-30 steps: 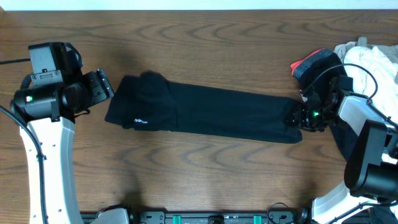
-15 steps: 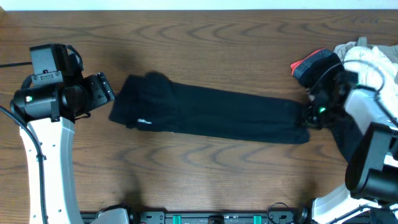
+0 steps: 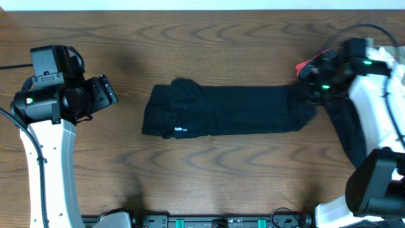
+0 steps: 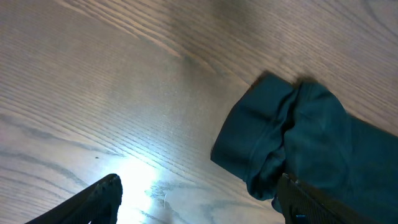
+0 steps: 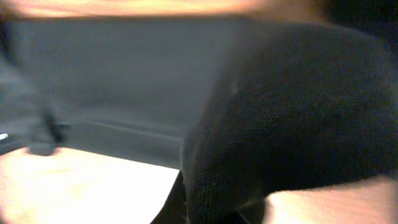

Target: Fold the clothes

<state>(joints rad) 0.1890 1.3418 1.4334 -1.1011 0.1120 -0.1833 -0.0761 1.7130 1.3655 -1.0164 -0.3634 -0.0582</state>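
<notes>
The clothes being handled are a black T-shirt [image 3: 221, 111] folded into a long band across the middle of the table, its small white logo [image 3: 180, 131] near the left end. My right gripper [image 3: 308, 95] is shut on the band's right end. In the right wrist view the black knit [image 5: 298, 112] fills much of the frame and hides part of the fingers. My left gripper [image 3: 104, 95] hovers open left of the shirt, apart from it. The left wrist view shows the shirt's bunched left end [image 4: 292, 137] beyond the gripper [image 4: 199, 205], with nothing between the fingers.
More clothes are heaped at the back right corner: a white garment [image 3: 387, 58] and a red-edged black one [image 3: 311, 66]. Another dark cloth [image 3: 349, 130] lies under the right arm. Bare wood table [image 3: 209, 177] runs along the front.
My right gripper has closed on the shirt's right end and lifted it up and slightly toward the back. The band's left part slid right, away from the left gripper, which stayed put.
</notes>
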